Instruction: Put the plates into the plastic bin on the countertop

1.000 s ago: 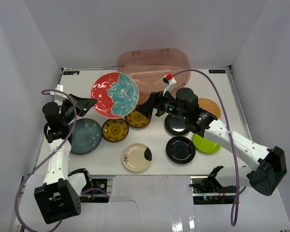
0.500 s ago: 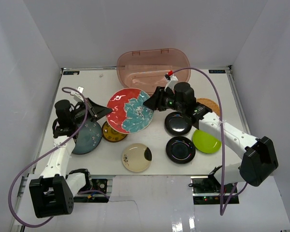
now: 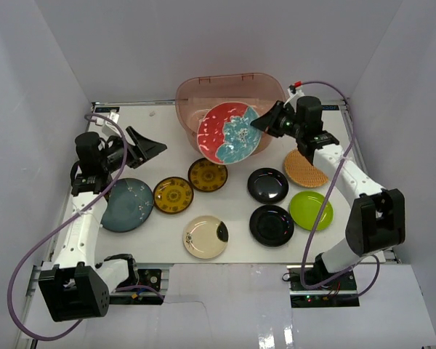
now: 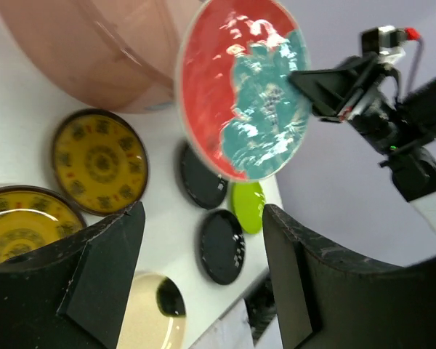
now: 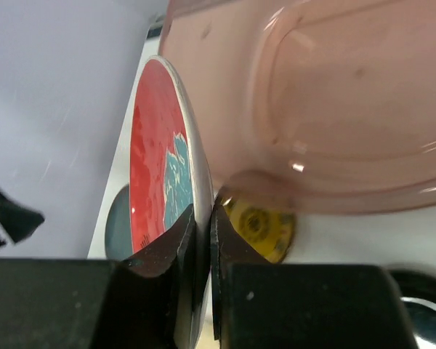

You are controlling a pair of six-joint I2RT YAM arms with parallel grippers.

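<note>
Right gripper point(image 3: 261, 124), clamped on the red-and-teal plate point(image 3: 229, 133), holds it tilted at the near side of the plastic bin point(image 3: 192, 107); left gripper point(image 3: 151, 145) gapes empty, well apart.

red plate point(image 3: 230, 132) off left hand point(image 3: 150, 144), now over bin point(image 3: 193, 102)

Red-and-teal plate point(image 3: 229, 132) tilted at pinkish bin point(image 3: 203, 94) front, 8 plates point(image 3: 206, 237) flat on white countertop point(image 3: 232, 207)
</note>
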